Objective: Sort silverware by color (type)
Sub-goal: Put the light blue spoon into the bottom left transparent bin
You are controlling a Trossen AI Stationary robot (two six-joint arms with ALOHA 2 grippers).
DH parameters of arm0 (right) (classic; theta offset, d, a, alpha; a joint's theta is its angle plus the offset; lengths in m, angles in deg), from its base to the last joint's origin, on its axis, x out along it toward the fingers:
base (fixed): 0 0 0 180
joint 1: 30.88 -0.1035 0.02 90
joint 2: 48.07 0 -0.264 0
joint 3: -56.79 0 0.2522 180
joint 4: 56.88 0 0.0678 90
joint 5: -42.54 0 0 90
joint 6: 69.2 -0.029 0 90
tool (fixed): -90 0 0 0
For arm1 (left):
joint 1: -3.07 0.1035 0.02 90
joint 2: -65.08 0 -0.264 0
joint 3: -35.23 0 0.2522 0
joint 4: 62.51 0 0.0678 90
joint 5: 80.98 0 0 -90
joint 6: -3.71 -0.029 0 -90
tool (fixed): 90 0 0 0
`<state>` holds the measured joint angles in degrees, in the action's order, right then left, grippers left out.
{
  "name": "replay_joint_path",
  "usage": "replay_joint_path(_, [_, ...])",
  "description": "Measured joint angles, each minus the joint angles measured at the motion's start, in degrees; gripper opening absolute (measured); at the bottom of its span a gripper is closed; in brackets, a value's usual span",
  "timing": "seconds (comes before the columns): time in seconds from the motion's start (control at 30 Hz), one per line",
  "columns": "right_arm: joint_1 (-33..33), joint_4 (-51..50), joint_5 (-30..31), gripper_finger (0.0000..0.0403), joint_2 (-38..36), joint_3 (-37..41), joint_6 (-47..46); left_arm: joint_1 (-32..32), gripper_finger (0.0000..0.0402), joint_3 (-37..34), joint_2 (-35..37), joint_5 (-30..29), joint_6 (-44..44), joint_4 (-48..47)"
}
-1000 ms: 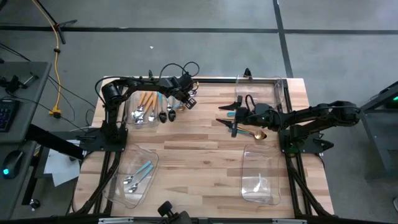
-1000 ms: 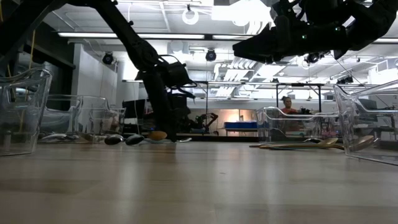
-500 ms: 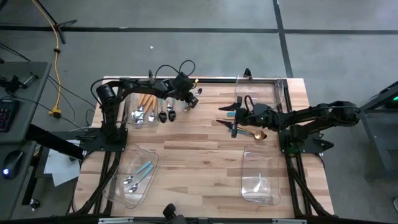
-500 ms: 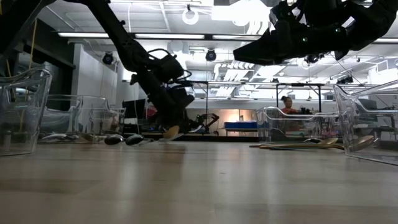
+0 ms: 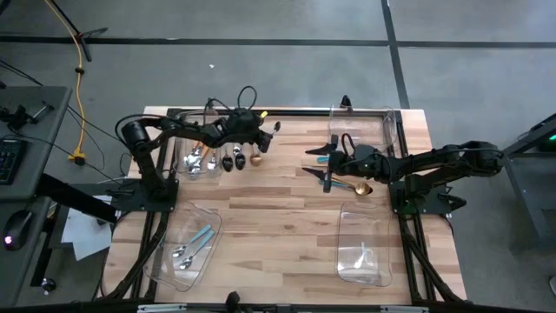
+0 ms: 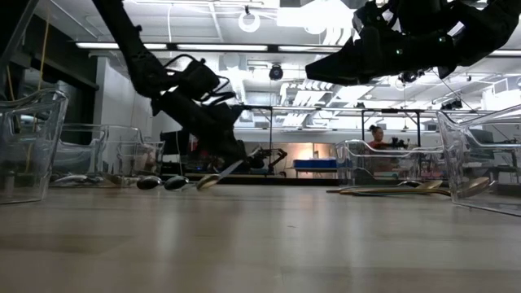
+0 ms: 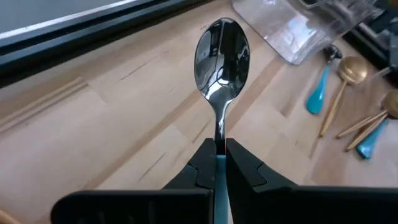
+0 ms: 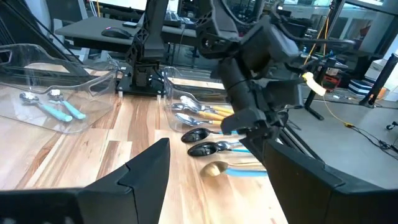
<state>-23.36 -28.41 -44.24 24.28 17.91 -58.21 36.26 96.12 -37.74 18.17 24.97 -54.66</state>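
While the right gripper (image 5: pixel 327 165) waits open at centre right, the left gripper (image 7: pixel 219 163) clamps a teal-handled spoon (image 7: pixel 221 59) by its handle (upper centre-left, high view), bowl pointing straight ahead, slanting toward the table (image 5: pixel 287 217).

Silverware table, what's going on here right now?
The left gripper is shut on a silver spoon with a teal handle, holding it above the wooden table. The right gripper hangs open over the gold and teal-handled pieces. Orange-handled spoons lie in a clear bin.
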Motion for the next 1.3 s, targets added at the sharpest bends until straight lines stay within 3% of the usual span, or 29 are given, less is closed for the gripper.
replay_joint_path(0.4, [0.0,0.5,0.0,0.0243,0.0,0.0,0.0,-0.7,0.0001,-9.7,2.8,-0.5,2.3,28.6])
replay_joint_path(0.73, [0.0,0.5,0.0,0.0243,0.0,0.0,0.0,-4.0,0.0001,-14.1,2.7,-7.0,-4.8,37.3])
replay_joint_path(0.93, [0.0,0.5,0.0,0.0243,0.0,0.0,0.0,-5.8,0.0001,-16.0,2.8,-6.9,-7.0,45.8])
replay_joint_path(1.13, [0.0,0.5,0.0,0.0243,0.0,0.0,0.0,-7.3,0.0001,-16.1,8.5,-0.9,-7.6,46.3])
replay_joint_path(1.3, [0.0,0.5,0.0,0.0243,0.0,0.0,0.0,-12.4,0.0001,-16.1,16.8,1.1,-12.6,39.4])
